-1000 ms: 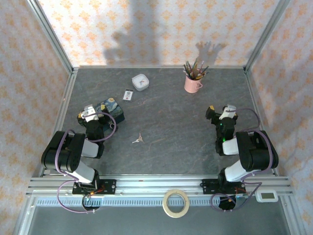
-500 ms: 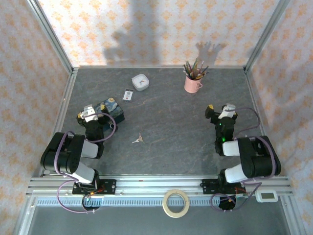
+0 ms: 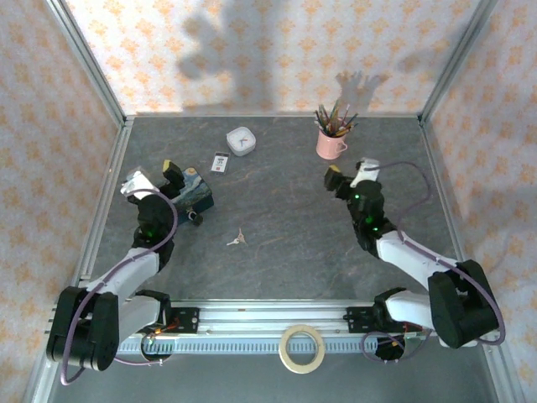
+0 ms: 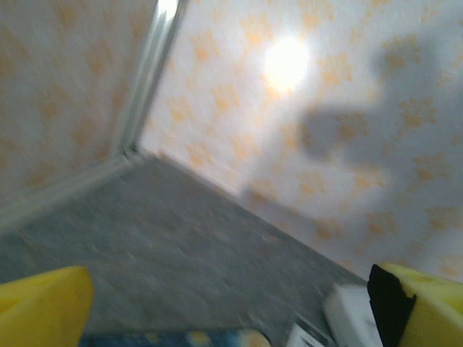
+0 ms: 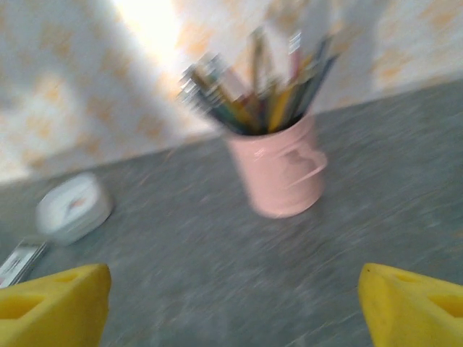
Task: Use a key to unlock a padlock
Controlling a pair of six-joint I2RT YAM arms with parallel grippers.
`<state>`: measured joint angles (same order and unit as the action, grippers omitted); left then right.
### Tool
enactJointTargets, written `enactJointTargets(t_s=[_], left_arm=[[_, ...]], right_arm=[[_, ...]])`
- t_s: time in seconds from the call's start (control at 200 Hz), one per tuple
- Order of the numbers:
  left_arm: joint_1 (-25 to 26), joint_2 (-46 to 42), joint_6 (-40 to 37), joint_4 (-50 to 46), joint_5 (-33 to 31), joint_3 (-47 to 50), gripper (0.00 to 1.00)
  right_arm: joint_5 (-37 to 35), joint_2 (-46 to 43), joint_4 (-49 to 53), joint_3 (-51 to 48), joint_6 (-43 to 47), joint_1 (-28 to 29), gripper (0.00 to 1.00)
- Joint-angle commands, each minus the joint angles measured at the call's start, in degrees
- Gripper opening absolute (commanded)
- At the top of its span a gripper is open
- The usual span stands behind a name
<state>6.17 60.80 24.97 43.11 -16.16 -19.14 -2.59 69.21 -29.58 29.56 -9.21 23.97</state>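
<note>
Currently no step is done. Small silvery metal key [image 3: 237, 239] lies untouched on the grey stone-look tabletop [image 3: 285, 252], between the arms. Tiny dark grey metal padlock [image 3: 195, 218], as best I can tell, sits just beside the blue-and-yellow painted box [image 3: 200, 191]. Left gripper [image 3: 153, 175] and right gripper [image 3: 350, 174] both spread wide, empty. Remaining: grasp key, steady padlock, insert, turn. Small white-and-black card [image 3: 220, 162]: print illegible. No brands readable.
</note>
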Motion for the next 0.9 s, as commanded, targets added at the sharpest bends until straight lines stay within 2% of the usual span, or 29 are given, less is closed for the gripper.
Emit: enactJointTargets(t_s=[0.0, 0.075, 0.175, 0.27, 0.41, 0.57, 0.761, 0.891], left_arm=[[1.26, -0.57, 16.18, -8.78, 11.49, 1.36, 0.93], [2.12, -0.53, 20.57, -8.05, 14.80, 3.14, 0.93], [2.53, -0.75, 24.55, -11.21, 15.55, 3.73, 0.93], [2.53, -1.93, 27.02, -12.51, 14.00, 4.45, 0.94], [2.07, -5.19, 29.66, -13.83, 9.82, 5.24, 0.97], [-0.36, -9.00, 32.24, -14.49, 11.86, 6.30, 0.98], [-3.94, -12.71, 31.72, -18.96, 11.95, 6.71, 0.99], [-4.84, -14.25, 31.89, -19.97, 11.94, 7.61, 0.99]], right_arm=[[2.86, 2.41, 11.00, 4.10, -5.68, 5.51, 0.85], [4.01, 5.16, 14.56, 6.95, -7.39, 10.59, 0.82], [5.36, 10.44, 19.43, 12.05, -8.84, 17.51, 0.75], [6.99, 17.51, 24.25, 18.24, -8.93, 24.45, 0.65], [4.03, 29.71, 33.54, 29.85, -3.37, 33.58, 0.55], [5.23, 41.01, 43.76, 42.11, 4.56, 36.65, 0.51], [8.44, 47.18, 46.29, 49.47, 8.95, 36.93, 0.51], [8.31, 50.01, 47.14, 52.13, 10.66, 36.98, 0.45]])
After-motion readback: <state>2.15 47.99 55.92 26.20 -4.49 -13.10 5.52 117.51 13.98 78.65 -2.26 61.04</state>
